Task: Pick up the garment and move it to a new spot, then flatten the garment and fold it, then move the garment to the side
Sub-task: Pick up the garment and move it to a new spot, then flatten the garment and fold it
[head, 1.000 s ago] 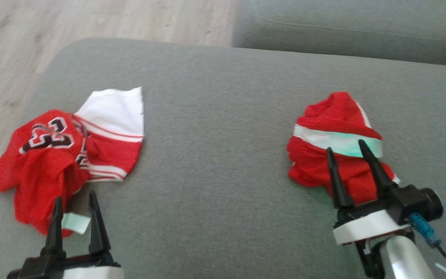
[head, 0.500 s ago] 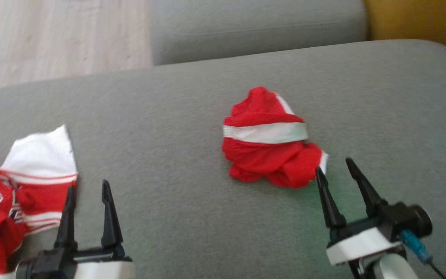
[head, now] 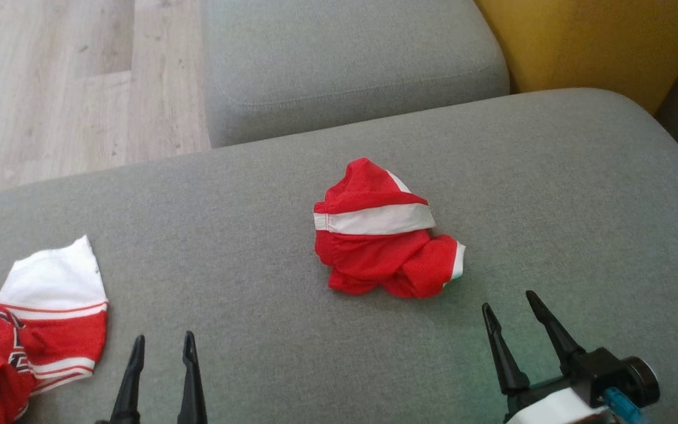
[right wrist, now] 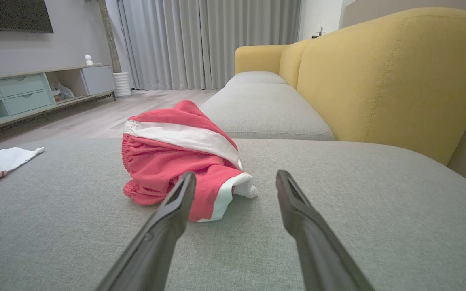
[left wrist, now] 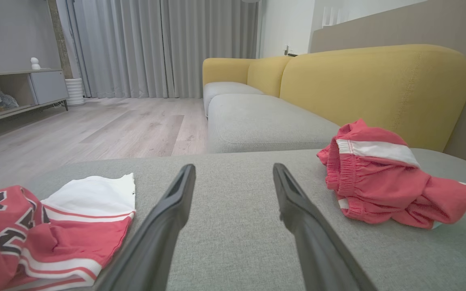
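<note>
Garment (head: 383,235) near right gripper (head: 508,300), seemingly apart

1. The left gripper (head: 163,340) sat low at the left of the head view, its two dark fingers (head: 130,383) parted and pointing straight up the frame.
2. The right gripper (head: 508,301) sat at the lower right, fingers likewise parted, tips leaning leftward above its white wrist collar (head: 545,409).
</note>
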Available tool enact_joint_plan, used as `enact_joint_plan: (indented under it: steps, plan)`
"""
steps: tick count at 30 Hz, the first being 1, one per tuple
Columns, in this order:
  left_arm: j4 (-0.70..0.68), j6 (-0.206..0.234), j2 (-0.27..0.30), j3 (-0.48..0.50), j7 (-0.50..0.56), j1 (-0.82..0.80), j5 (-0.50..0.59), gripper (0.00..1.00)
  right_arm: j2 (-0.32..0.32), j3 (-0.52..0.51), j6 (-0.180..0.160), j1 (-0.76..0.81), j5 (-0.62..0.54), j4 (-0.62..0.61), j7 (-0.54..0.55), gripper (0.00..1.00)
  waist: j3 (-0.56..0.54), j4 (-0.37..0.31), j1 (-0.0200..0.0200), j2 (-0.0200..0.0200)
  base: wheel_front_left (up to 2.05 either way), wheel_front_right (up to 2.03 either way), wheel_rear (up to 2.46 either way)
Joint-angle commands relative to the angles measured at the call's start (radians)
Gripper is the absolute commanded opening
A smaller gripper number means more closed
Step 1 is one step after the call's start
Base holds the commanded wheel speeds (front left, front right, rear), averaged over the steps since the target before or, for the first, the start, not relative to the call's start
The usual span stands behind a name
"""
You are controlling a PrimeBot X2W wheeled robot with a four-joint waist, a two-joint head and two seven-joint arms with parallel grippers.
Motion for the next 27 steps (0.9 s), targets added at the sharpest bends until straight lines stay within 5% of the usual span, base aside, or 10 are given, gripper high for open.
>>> enact_joint_plan:
  steps: [1,27]
  plan:
    - [-0.022,0.003,-0.002,0.022,-0.009,-0.023,0.016,1.00,-0.014,0.028,-0.001,-0.030,-0.004,-0.025,-0.006,1.00,-0.010,0.004,0.0001,-0.0001,0.00,0.00,0.00]
    - [-0.034,0.026,-0.002,0.020,-0.010,0.044,0.029,1.00,-0.030,0.044,-0.001,-0.019,-0.005,-0.012,-0.006,1.00,-0.037,0.077,0.0001,-0.0001,0.00,0.00,0.00]
